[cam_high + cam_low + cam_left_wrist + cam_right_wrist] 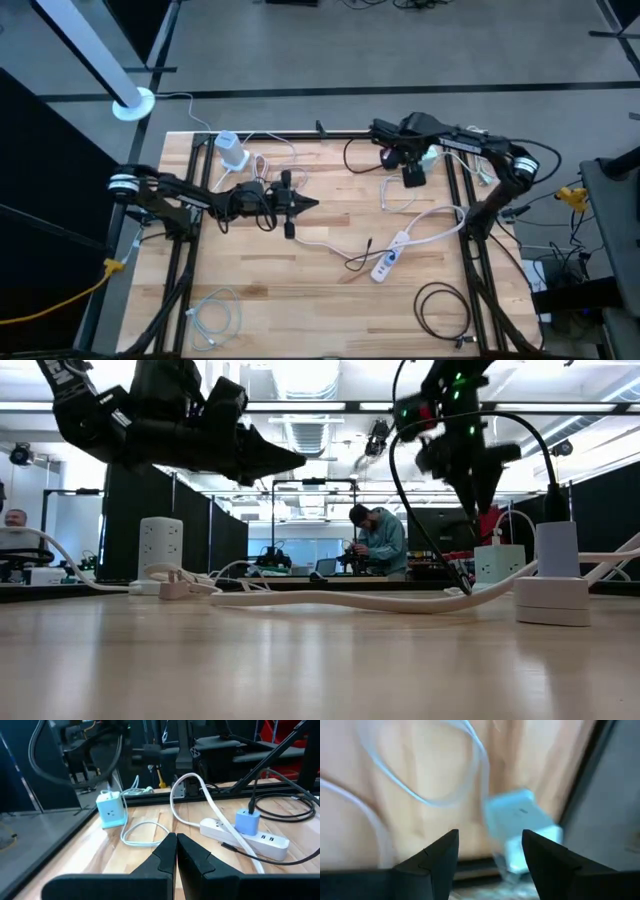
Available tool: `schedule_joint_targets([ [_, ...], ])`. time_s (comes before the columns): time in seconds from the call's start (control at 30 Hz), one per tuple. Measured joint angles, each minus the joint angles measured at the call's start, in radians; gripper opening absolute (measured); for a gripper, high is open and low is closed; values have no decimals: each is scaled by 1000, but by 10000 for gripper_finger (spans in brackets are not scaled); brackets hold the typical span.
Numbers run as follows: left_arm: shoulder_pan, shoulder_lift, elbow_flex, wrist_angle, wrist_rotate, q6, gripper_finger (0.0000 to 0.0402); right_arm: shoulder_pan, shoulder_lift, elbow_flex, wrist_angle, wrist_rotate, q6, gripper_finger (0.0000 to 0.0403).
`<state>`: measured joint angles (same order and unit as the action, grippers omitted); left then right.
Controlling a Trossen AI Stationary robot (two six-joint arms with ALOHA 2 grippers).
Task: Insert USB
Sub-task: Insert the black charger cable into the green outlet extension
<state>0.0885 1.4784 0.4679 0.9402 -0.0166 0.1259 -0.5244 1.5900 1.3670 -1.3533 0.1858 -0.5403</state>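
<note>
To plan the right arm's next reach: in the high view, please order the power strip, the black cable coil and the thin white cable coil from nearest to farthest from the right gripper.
From the right gripper, at the table's far right:
1. Power strip, mid-table, toward the near side.
2. Black cable coil, near right corner.
3. Thin white cable coil, near left corner.

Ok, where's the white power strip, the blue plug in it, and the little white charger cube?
power strip (267, 841), left wrist view, its top face.
blue plug (246, 823), left wrist view, its front.
charger cube (112, 810), left wrist view, its socket face.

You see two robot arms, one power strip (391, 256), two white charger blocks (231, 150) (428, 156), and one coiled black cable (441, 308) on one worktop (300, 300).
</note>
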Motion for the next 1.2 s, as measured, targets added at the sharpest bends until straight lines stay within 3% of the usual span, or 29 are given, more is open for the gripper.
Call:
schedule_joint_targets([
  [0.17,-6,-85,0,-31,72,16,0,73,-82,-1,-1,-259,197,195],
  [0.27,-32,-130,0,-32,109,8,0,159,-131,-4,-7,-322,297,189],
  [0.5,-200,-185,0,-35,102,13,0,463,-204,-9,-17,-327,613,185],
  [0.87,-527,-155,0,10,-174,39,0,1034,-159,-137,194,-290,1256,196],
  [1.03,-568,-155,0,10,-207,74,0,1231,-100,-179,331,-283,1533,197],
  [1.2,-566,-155,12,13,-210,75,0,1352,-12,-183,349,-265,1752,197],
])
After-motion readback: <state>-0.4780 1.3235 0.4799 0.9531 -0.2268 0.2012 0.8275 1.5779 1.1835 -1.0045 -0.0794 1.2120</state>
